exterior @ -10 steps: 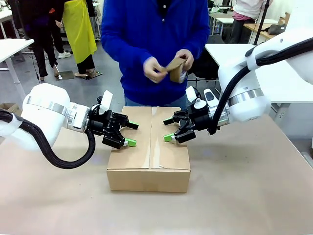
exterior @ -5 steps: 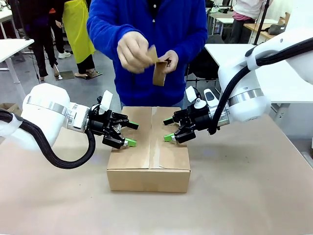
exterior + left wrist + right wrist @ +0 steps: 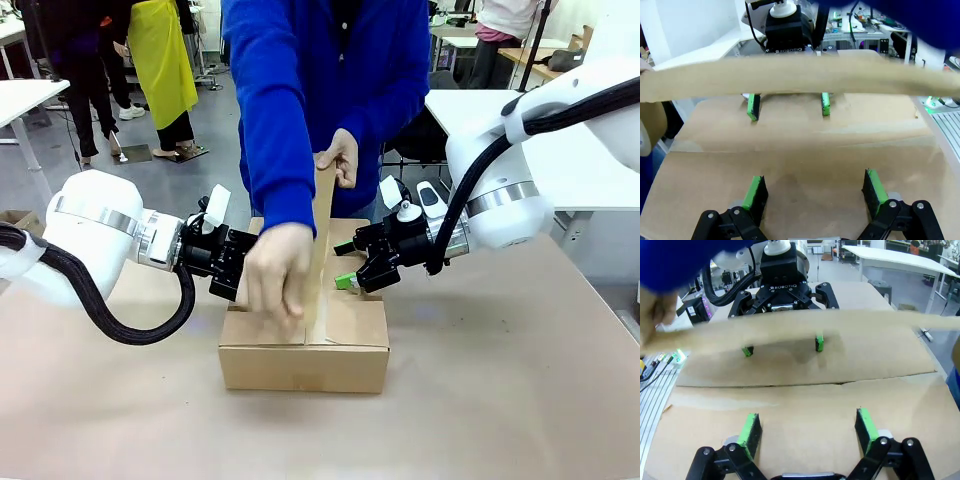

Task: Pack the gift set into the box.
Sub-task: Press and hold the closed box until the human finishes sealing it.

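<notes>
The box (image 3: 300, 352) stands shut in the middle of the table, its two top flaps (image 3: 800, 150) meeting at a centre seam. The gift set is out of view. My left gripper (image 3: 238, 268) is open over the left flap, partly behind the person's hand. Its green pads (image 3: 756, 192) sit low over the cardboard. My right gripper (image 3: 347, 265) is open over the right flap, pads (image 3: 863, 424) close to the surface. Neither holds anything. The person stretches a brown tape strip (image 3: 322, 225) along the seam, one hand (image 3: 275, 275) near the front edge, the other hand (image 3: 340, 160) raised behind.
The tape strip (image 3: 790, 75) runs across between the two grippers, above the seam (image 3: 805, 322). The person leans over the far side of the table. Bare brown tabletop (image 3: 500, 400) lies in front of and beside the box. White tables stand behind.
The person has leaned forward and drawn the tape strip from chest height down along the seam, one hand now on the box's front part. Both grippers have stayed in place.
</notes>
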`<state>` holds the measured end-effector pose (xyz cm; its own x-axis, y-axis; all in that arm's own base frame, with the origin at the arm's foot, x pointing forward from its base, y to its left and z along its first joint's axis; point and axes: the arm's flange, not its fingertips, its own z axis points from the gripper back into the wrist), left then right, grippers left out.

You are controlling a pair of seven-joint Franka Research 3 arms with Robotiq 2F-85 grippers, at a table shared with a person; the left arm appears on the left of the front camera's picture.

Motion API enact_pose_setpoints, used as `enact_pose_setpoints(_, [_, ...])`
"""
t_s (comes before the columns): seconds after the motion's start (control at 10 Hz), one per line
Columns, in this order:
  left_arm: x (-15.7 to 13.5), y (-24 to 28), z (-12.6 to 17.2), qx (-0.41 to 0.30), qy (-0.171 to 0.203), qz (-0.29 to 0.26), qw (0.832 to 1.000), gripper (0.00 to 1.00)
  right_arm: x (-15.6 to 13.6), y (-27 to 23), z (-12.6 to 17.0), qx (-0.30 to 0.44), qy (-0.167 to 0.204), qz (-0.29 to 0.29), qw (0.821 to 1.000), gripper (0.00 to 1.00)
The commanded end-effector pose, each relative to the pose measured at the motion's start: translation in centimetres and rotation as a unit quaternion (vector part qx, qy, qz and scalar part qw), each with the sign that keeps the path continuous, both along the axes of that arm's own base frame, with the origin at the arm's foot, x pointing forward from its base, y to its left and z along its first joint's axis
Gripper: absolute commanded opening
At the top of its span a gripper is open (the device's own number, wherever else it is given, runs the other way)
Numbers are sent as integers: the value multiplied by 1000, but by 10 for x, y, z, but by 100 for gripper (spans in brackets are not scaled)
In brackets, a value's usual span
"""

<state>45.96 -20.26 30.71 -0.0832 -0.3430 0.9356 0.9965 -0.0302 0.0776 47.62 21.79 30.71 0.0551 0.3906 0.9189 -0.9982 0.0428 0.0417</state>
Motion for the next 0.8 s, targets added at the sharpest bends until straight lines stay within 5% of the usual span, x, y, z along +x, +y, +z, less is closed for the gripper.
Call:
enact_pose_setpoints(0.0, [-1,1,-2,4,2,-8,1000,100,-3,0,-3,0,2,-7,1000,100])
enact_pose_setpoints(0.7, [-1,1,-2,4,2,-8,1000,100,-3,0,-3,0,2,-7,1000,100])
